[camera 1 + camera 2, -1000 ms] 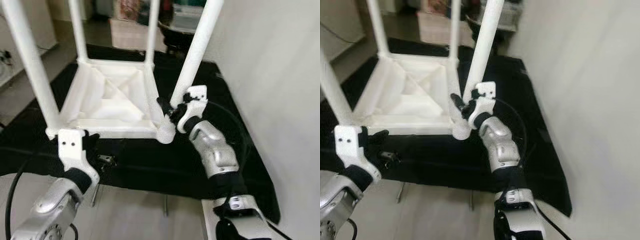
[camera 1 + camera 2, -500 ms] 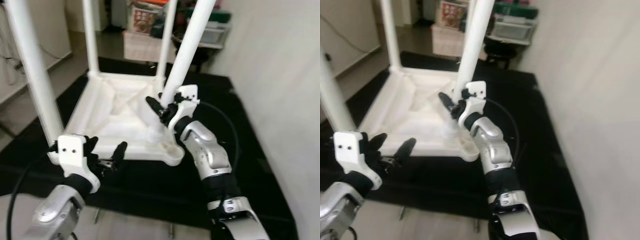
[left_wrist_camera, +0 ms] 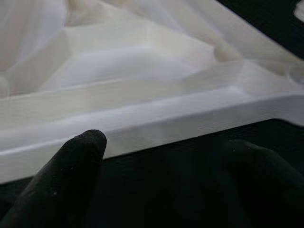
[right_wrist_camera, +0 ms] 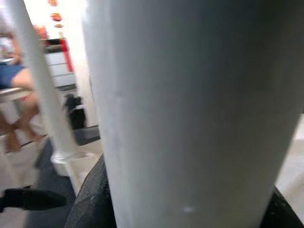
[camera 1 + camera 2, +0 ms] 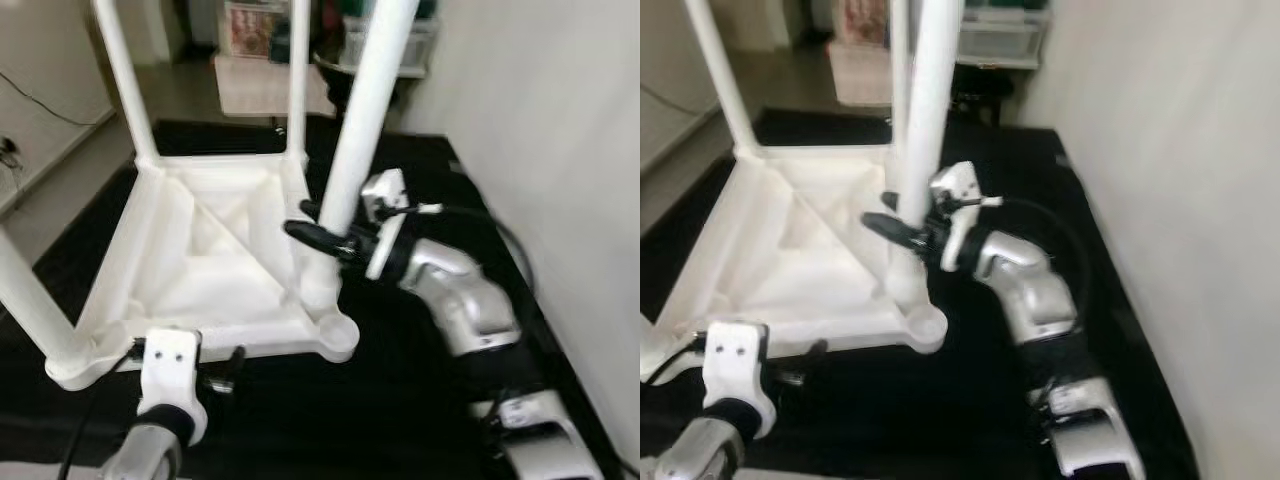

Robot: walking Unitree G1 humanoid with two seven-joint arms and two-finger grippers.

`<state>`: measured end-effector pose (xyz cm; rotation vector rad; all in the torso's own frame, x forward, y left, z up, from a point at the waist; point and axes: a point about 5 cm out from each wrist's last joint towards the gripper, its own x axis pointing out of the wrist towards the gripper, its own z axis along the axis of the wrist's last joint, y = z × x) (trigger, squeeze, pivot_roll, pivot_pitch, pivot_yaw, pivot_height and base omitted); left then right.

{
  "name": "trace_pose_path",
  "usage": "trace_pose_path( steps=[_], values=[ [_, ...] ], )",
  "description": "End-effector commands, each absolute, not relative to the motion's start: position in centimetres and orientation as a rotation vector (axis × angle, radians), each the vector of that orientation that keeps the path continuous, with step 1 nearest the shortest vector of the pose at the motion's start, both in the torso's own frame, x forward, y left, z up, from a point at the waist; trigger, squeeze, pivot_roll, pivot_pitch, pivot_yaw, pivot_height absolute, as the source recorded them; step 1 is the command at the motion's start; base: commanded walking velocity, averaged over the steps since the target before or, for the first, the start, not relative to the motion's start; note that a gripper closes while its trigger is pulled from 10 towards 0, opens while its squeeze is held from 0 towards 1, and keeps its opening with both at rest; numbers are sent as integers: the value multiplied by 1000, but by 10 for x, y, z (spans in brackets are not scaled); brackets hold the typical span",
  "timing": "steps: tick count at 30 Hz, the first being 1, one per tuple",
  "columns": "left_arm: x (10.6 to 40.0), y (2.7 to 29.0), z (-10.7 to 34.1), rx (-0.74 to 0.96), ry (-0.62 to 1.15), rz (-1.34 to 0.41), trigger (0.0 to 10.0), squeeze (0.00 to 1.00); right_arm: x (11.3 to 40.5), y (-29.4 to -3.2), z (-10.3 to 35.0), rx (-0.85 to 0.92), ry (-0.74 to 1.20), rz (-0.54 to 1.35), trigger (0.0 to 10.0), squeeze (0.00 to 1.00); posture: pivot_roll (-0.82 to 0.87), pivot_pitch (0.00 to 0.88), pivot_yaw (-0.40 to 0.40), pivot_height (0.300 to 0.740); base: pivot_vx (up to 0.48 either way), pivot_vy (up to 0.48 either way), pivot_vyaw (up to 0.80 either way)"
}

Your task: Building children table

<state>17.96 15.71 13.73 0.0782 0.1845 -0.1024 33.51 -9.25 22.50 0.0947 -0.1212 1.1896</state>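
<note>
Upturned white table (image 5: 220, 260) on black mat (image 5: 420, 400).

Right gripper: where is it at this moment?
In the head views the right gripper is closed around the table leg nearest the robot's right, just above the near right corner of the upturned white tabletop on the black mat.

This looks like a room in a home. A black mat (image 5: 420, 400) covers a work table beside a plain white wall (image 5: 560, 140), and at the top of the frame stand storage bins (image 5: 1000, 35) and a colourful box (image 5: 250, 25). In the right wrist view, upper left, a person (image 4: 19, 95) sits near red-and-white drawers (image 4: 59, 64).
</note>
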Motion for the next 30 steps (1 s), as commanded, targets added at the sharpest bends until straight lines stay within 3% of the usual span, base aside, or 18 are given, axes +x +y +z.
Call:
trace_pose_path(
  steps=[1,5,10,30],
  values=[
    [175,155,140,110,169,-120,10000,0,331,-86,229,108,-135,1267,10000,0,-47,110,-108,740,0,0,0],
    [153,142,146,162,132,-192,10000,0,341,-91,231,128,-120,1350,10000,0,-27,178,-116,740,0,0,0],
    [146,129,155,223,66,-290,10000,0,351,-91,236,147,-118,1387,10000,0,-8,234,-110,740,0,0,0],
    [119,121,163,175,71,-388,10000,0,360,-130,261,134,-182,1429,10000,0,7,340,-52,740,0,0,0]
  ],
)
